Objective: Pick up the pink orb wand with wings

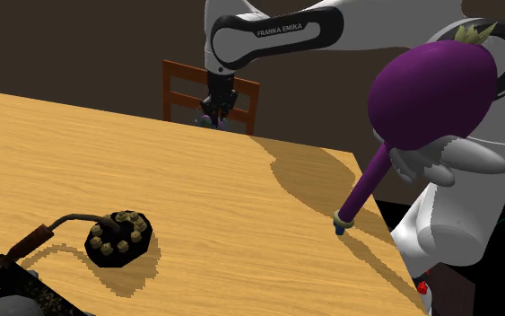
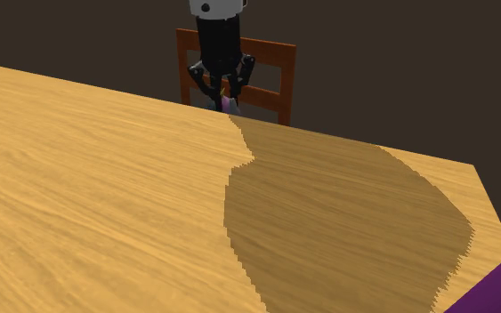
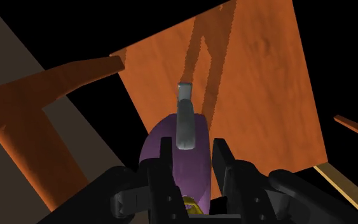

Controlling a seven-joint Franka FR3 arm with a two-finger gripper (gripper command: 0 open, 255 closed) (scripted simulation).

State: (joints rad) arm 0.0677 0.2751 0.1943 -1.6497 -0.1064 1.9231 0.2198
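My black gripper [image 1: 213, 115] hangs beyond the table's far edge, above a wooden chair [image 1: 184, 86]. It is shut on a small purple-pink orb wand [image 2: 229, 103], which peeks out between the fingers. In the wrist view the two fingers clasp the purple orb [image 3: 198, 167] from both sides, and a grey wing [image 3: 185, 121] sticks up from it. A second, much larger-looking purple orb wand [image 1: 430, 85] with white wings [image 1: 461, 160] leans close to the shoulder camera, with its handle tip [image 1: 342, 221] on the table's right edge.
The wooden table [image 1: 196, 188] spreads across the shoulder view under the arm's shadow. A black round object [image 1: 116, 239] studded with tan pieces lies near its front left. The chair's seat [image 3: 247, 83] is below the gripper. The second exterior view's lower right corner holds a purple handle [image 2: 499, 283].
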